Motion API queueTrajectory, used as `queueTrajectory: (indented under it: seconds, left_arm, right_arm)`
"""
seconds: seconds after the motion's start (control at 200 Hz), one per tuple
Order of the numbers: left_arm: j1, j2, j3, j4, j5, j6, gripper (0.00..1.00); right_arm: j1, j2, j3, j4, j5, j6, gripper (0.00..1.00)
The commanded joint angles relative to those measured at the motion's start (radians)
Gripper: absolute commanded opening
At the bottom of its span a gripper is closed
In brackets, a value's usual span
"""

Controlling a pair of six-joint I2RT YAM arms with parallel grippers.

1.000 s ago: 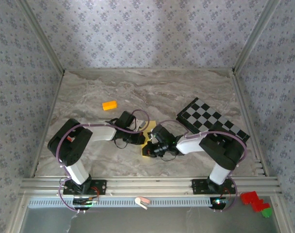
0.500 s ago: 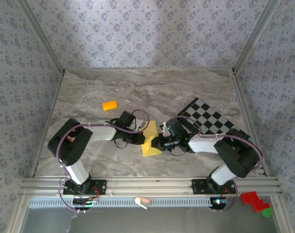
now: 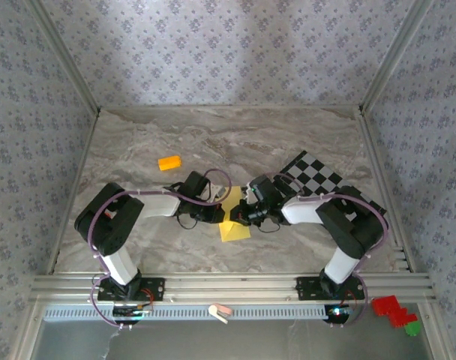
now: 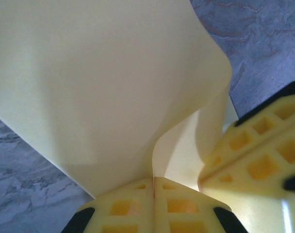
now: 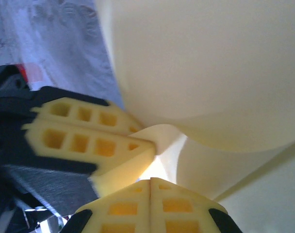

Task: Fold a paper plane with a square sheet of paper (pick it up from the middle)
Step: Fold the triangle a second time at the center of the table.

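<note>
Table (image 3: pixel 153 150): grey marble top, with the work near its middle.
Checkered board (image 3: pixel 329 187): to the right of the work.
Square sheet of paper (image 3: pixel 234 225): held low between both claws and bowed in a soft curl (no sharp crease that I can make out).
Left claw (image 4: pixel 154 182): pressed together, pinching the sheet.
Right claw (image 5: pixel 151 182): likewise pinching the sheet, just beside the left one.
Orange block (image 3: pixel 169 163): well apart, to the left.
Progress: early, I judge. The sheet is gripped, but the nose folds, centre crease and wings all remain.
</note>
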Motion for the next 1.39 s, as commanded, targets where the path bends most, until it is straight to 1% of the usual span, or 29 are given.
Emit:
queueTrajectory:
  seconds: [0.0, 0.25, 0.495, 0.59, 0.825, 1.039, 1.259, 1.389]
  left_arm:
    - [0.001, 0.058, -0.021, -0.086, -0.08, 0.033, 0.0]
    - [0.002, 0.069, -0.02, -0.089, -0.084, 0.037, 0.0]
    - [0.002, 0.073, -0.02, -0.09, -0.084, 0.036, 0.0]
    - [0.001, 0.072, -0.018, -0.089, -0.082, 0.036, 0.0]
    - [0.002, 0.072, -0.018, -0.091, -0.082, 0.036, 0.0]
    - [0.001, 0.071, -0.02, -0.091, -0.081, 0.037, 0.0]
    - [0.001, 0.073, -0.02, -0.092, -0.084, 0.039, 0.0]
    - [0.002, 0.073, -0.019, -0.092, -0.083, 0.039, 0.0]
  right_arm:
    - [-0.021, 0.028, 0.008, -0.05, 0.005, -0.033, 0.03]
    - [-0.059, 0.042, -0.016, -0.101, 0.005, -0.061, 0.03]
    - [-0.079, -0.072, 0.006, -0.13, -0.014, -0.072, 0.03]
    - [-0.077, -0.081, 0.024, -0.133, -0.019, -0.072, 0.03]
    - [-0.083, 0.006, 0.087, -0.135, -0.03, -0.099, 0.03]
    - [-0.12, 0.085, 0.114, -0.141, -0.04, -0.13, 0.03]
    - [-0.162, 0.102, 0.066, -0.123, -0.049, -0.139, 0.03]
    - [-0.18, 0.073, 0.07, -0.148, -0.057, -0.155, 0.03]
